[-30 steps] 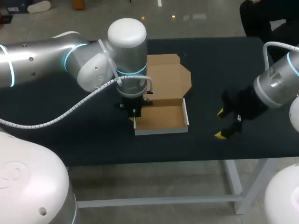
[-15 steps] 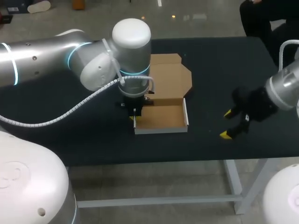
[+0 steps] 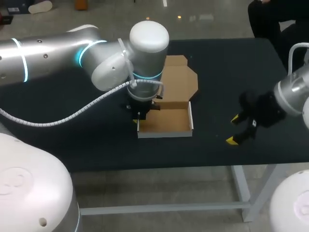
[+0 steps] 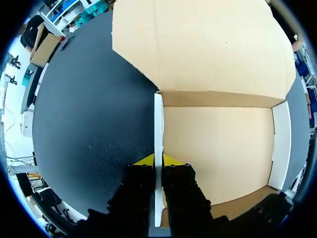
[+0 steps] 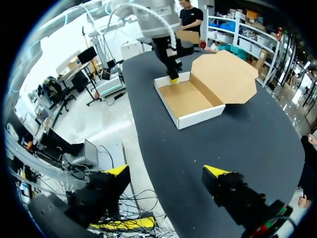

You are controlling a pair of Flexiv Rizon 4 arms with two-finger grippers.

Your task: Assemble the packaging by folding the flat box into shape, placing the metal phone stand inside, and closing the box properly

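Observation:
The cardboard box (image 3: 166,122) stands on the table as an open tray with white walls, and its brown lid (image 3: 179,79) lies flat behind it. My left gripper (image 3: 138,118) points straight down at the tray's left wall. In the left wrist view this gripper (image 4: 158,159) is shut on the thin white wall (image 4: 158,124), one finger inside the tray and one outside. The tray floor (image 4: 218,148) is bare. My right gripper (image 3: 234,129) hovers open over the right part of the table, well away from the box (image 5: 190,99). Nothing is between the fingers of the right gripper (image 5: 166,171). No phone stand shows in any view.
The black table (image 3: 87,135) carries only the box. Its front edge runs just below the tray, and its right edge is close to my right gripper.
My left arm has swung to the right above the box, its gripper still on the wall. The right gripper has drawn back a little to the right and stays open.

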